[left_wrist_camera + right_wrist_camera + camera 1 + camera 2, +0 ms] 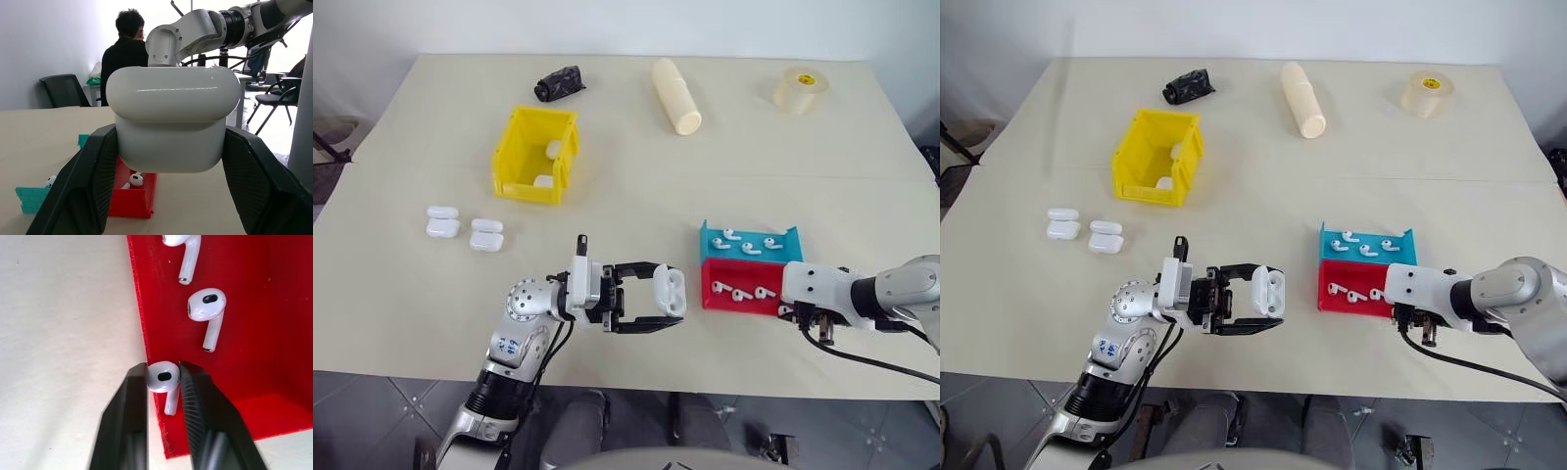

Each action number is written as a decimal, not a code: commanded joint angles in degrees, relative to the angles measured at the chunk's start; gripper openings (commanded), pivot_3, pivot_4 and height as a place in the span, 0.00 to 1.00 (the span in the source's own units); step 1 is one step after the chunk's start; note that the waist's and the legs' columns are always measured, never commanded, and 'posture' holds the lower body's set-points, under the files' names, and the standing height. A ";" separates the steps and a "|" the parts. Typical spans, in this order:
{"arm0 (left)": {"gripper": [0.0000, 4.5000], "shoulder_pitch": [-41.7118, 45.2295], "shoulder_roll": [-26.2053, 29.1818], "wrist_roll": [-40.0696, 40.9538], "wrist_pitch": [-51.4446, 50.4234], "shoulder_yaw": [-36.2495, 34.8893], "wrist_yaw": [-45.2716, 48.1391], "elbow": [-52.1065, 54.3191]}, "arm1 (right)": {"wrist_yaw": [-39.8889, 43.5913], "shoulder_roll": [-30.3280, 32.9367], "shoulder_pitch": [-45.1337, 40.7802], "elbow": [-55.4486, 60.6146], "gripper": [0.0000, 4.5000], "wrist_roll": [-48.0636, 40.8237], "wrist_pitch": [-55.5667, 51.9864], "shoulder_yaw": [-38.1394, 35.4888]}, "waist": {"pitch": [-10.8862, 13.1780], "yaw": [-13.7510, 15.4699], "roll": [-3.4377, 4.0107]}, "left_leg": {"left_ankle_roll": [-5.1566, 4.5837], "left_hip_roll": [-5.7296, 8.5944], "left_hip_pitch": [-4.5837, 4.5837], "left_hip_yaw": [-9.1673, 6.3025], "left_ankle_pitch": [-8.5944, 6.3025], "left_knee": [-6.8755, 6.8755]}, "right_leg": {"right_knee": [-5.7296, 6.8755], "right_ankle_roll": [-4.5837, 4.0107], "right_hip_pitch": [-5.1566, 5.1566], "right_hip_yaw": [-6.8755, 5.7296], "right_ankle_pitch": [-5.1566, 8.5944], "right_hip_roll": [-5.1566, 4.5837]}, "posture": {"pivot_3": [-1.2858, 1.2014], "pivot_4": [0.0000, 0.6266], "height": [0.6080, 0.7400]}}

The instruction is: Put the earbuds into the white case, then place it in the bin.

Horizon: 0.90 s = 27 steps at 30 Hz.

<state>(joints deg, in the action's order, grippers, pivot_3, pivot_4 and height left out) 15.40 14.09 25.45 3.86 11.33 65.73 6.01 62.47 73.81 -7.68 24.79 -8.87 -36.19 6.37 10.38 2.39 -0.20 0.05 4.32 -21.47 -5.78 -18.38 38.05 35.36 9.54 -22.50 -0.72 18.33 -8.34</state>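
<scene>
Left gripper (672, 304) clamped on the white case (671, 291), lid open, held above the near table (636, 196) edge just left of the red tray (729, 304); right gripper (164, 377) pinched together on one earbud (164, 377) at the red tray's near rim, beside two more earbuds (208, 308) lying in that tray. Teal tray (744, 235) with further earbuds touching the red tray's far side; yellow bin (524, 162) well apart at far left, two cases inside, two spare cases (465, 227) near it. Along the far edge: black crumpled object (558, 83), cream cylinder (675, 95), tape roll (800, 88).
</scene>
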 commanded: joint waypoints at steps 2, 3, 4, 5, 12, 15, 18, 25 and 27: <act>0.62 0.08 -0.10 1.23 0.39 0.03 -0.24 2.12 | 0.01 -0.66 0.23 0.74 0.11 0.58 -0.39 -0.21 | 0.00 -0.09 0.00 | 0.00 -0.01 0.00 0.00 0.00 0.00 | 0.00 0.00 0.00 0.00 0.00 0.01 | 0.52 0.24 1.00; 0.62 0.10 -0.09 1.26 0.37 0.03 -0.20 2.11 | 0.01 -0.65 0.30 0.82 0.11 0.52 -0.46 -0.35 | 0.00 -0.11 0.00 | 0.00 -0.01 0.00 0.00 0.00 0.00 | 0.00 0.00 0.00 0.00 0.00 0.01 | 0.52 0.24 1.00; 0.62 0.13 -0.09 1.29 0.35 0.03 -0.15 2.08 | 0.05 -0.61 0.41 0.93 0.11 0.36 -0.56 -0.60 | 0.00 -0.11 0.00 | 0.00 -0.01 0.00 0.00 0.00 0.00 | 0.00 0.00 0.00 0.00 0.00 0.01 | 0.52 0.24 1.00; 0.62 0.18 -0.10 1.33 0.36 0.02 -0.07 1.98 | 0.00 -0.68 0.59 1.04 0.11 0.09 -0.60 -1.05 | 0.00 -0.11 0.00 | 0.00 -0.01 0.00 -0.01 0.00 0.00 | 0.00 0.00 0.00 0.00 0.00 0.01 | 0.52 0.24 1.00; 0.62 0.63 0.29 1.85 0.31 -0.36 1.00 1.35 | 1.89 -2.25 3.40 3.20 0.11 -7.32 -1.55 -11.43 | 0.00 -0.03 0.00 | 0.00 0.00 -0.01 0.00 0.00 -0.02 | -0.02 0.00 0.00 0.00 0.00 0.00 | 0.52 0.24 1.00; 0.62 1.28 0.55 2.27 0.26 -0.92 1.53 0.52 | 3.50 -5.47 5.28 4.06 0.11 -12.19 0.30 -18.64 | 0.01 0.06 -0.01 | 0.00 -0.01 -0.01 -0.01 -0.01 -0.03 | -0.03 0.00 0.00 -0.01 0.00 0.01 | 0.52 0.24 1.00; 0.62 2.26 0.36 2.86 0.23 -1.46 2.08 -0.90 | 2.55 -12.93 6.35 5.67 0.11 -19.49 1.10 -25.03 | 0.02 0.33 -0.04 | 0.00 -0.01 -0.01 -0.01 0.00 -0.02 | -0.02 0.01 0.02 -0.02 -0.01 0.02 | 0.52 0.24 1.00; 0.62 4.28 -0.54 4.33 -0.22 -2.38 3.23 -3.70 | -9.80 -36.05 3.58 11.16 0.11 -32.85 6.58 -26.35 | 0.04 0.12 -0.07 | 0.02 -0.04 0.02 -0.04 0.00 -0.02 | 0.00 0.02 0.02 0.00 -0.02 0.04 | 0.52 0.24 1.00; 0.62 5.02 -0.12 4.84 -1.27 -2.23 4.25 -4.30 | -13.12 -42.17 4.13 12.79 0.11 -33.06 9.07 -24.25 | 0.04 0.05 -0.06 | 0.04 -0.04 0.03 -0.09 0.01 -0.01 | 0.05 0.02 0.01 -0.02 -0.02 0.05 | 0.52 0.24 1.00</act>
<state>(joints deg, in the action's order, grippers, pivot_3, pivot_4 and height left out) 19.74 13.90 28.36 2.95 9.80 69.14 1.18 52.11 32.40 -3.74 34.94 -40.15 -29.61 -17.85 10.42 2.44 -0.26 0.10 4.29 -21.44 -5.86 -18.37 38.04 35.44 9.55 -22.51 -0.72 18.31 -8.29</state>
